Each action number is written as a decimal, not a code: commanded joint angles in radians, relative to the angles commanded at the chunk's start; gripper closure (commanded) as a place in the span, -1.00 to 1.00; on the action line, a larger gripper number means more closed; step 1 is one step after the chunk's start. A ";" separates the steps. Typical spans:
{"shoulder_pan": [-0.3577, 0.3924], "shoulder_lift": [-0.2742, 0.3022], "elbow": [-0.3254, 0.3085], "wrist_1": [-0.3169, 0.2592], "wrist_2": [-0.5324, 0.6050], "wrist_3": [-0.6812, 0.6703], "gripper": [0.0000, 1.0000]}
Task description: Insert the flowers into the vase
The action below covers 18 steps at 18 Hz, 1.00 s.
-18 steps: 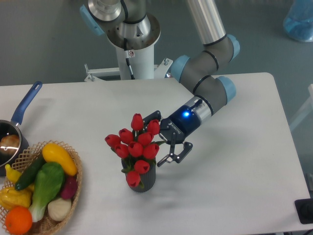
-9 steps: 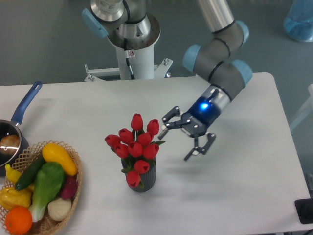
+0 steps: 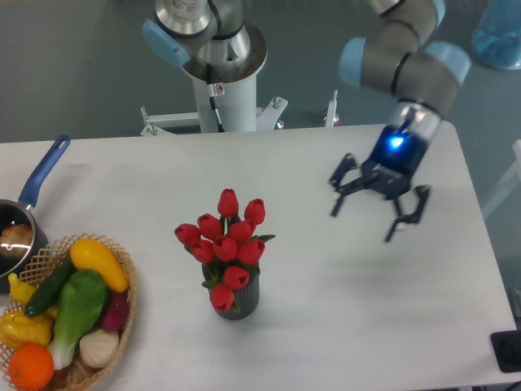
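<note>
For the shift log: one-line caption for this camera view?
Tulips stand in the vase; open gripper hangs empty to their right.

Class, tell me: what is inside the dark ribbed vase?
The flowers stand in the vase, blooms spreading above its mouth. Their lower stems are hidden by its wall.

Lighting: bright, even, diffuse; appears overhead. Counter (image 3: 146,183) reads near-white w/o blown-out glare. Shadows soft and faint: a pale smudge on counter right of the vase (image 3: 238,299), another weak patch below the tool (image 3: 374,207). Blue LED on the wrist glows w/ small halo. Tool fingers (image 3: 340,195) show motion blur; the flowers (image 3: 225,242) and the basket (image 3: 77,371) are sharp. Specular highlights on the metal base column (image 3: 186,11). No obvious edge distortion.
</note>
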 joint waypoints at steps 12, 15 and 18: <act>0.164 0.058 0.077 -0.018 0.580 0.097 -1.00; 0.184 0.092 0.057 -0.069 0.712 0.098 -1.00; 0.247 0.164 0.055 -0.185 0.754 0.100 -1.00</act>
